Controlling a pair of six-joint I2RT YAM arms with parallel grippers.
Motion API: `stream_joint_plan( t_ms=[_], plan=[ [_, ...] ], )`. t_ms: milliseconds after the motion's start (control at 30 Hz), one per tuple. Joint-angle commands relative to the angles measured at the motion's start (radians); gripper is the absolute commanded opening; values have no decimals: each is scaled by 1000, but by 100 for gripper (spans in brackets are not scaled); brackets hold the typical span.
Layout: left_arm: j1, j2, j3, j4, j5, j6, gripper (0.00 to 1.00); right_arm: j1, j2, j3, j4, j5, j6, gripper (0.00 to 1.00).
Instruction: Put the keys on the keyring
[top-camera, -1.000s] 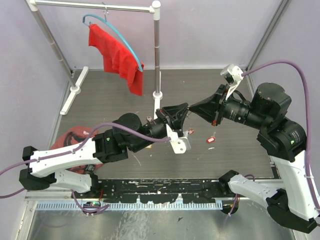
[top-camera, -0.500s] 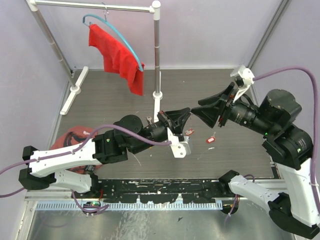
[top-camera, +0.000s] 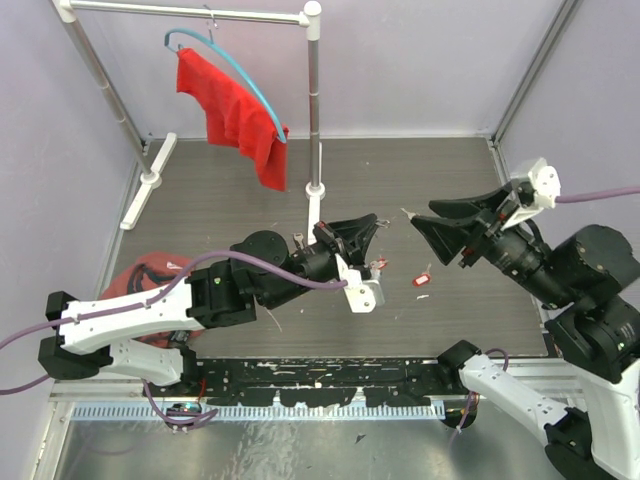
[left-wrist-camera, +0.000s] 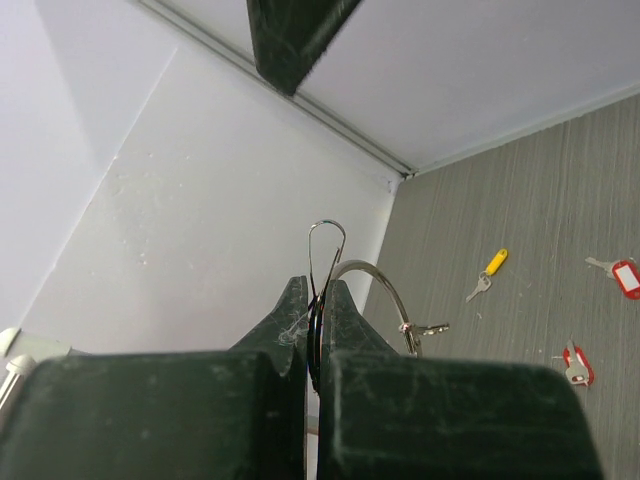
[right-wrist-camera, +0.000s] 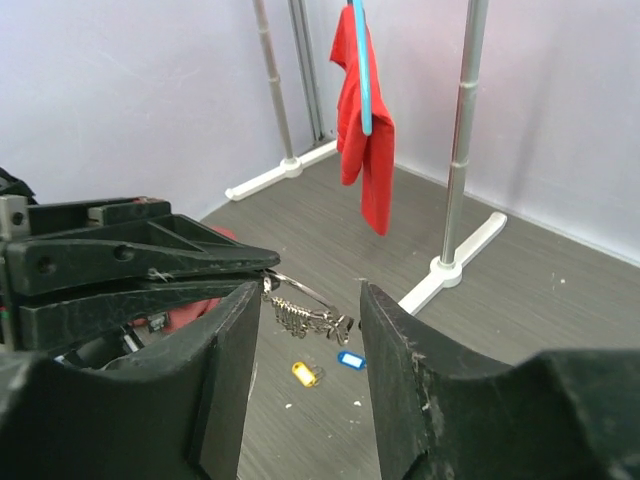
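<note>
Your left hand (left-wrist-camera: 318, 300) pinches thin silver wire keyring (left-wrist-camera: 365, 264), held above grey tabletop (left-wrist-camera: 520, 220). No keys hang on it. Your right hand (right-wrist-camera: 310, 292) spread, empty. Two red-tagged silver keys (left-wrist-camera: 625, 277) lie loose on tabletop, likely yet to thread.

Dark grey counter (top-camera: 430, 170) with a fine wood grain, and lilac walls (top-camera: 400, 60). A red cloth (top-camera: 235, 115) on a light-blue hanger (top-camera: 255, 95). The keyring (left-wrist-camera: 385, 290) is bright silver. The loose keys (left-wrist-camera: 627, 277) have red tags, and nearby there's a yellow tag (left-wrist-camera: 497, 260) and a blue tag (right-wrist-camera: 350, 359). The left pincer (left-wrist-camera: 315, 300) and right pincer (right-wrist-camera: 310, 300) are matt black, the cables (top-camera: 600, 194) purple.
</note>
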Motion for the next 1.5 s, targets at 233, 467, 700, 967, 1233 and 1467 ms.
stream_joint_plan(
  t_ms=[233,467,700,967,1233,1467],
  plan=[
    [-5,38,40,37,-43,12,0,0,93,8,58,-203,37,52],
    [-6,37,42,50,-41,8,0,1,113,18,10,-100,41,50],
    [-4,32,40,56,-44,4,0,0,144,56,-52,-72,68,48],
    [-5,25,39,61,-41,-4,0,1,149,67,-95,-75,82,46],
    [-5,28,44,60,-36,-9,0,0,151,60,-99,-103,82,36],
    [-5,28,47,62,-35,-8,0,0,160,53,-99,-116,80,33]
  ],
)
